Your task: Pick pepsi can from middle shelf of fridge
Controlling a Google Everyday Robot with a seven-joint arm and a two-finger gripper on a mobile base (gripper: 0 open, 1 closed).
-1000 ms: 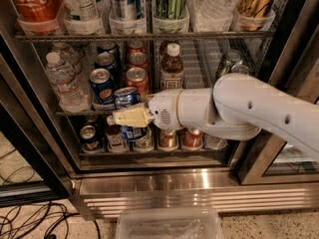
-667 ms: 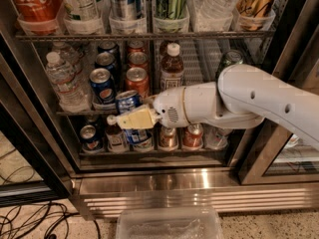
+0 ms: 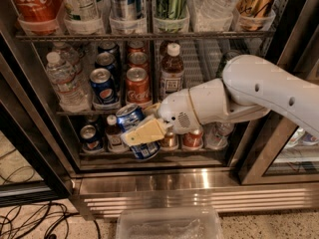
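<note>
Gripper [image 3: 143,133] clenched around tilted pepsi can [image 3: 132,116], off the middle shelf [image 3: 75,111]. Extraction step; next calls for a straight retreat from the fridge [image 3: 199,182].

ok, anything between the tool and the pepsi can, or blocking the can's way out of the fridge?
Nothing visible. The tool is shut on the pepsi can, held tilted in front of the fridge's lower rack, with open space toward the camera.

Coca-Cola script: big red can [image 3: 32,1] up top; red can [image 3: 137,86] on middle shelf [image 3: 75,112]. Pepsi globe: blue can [image 3: 103,86] beside it. Gripper [image 3: 137,129], before the lower rack, clasps a tilted pepsi can [image 3: 130,116].
</note>
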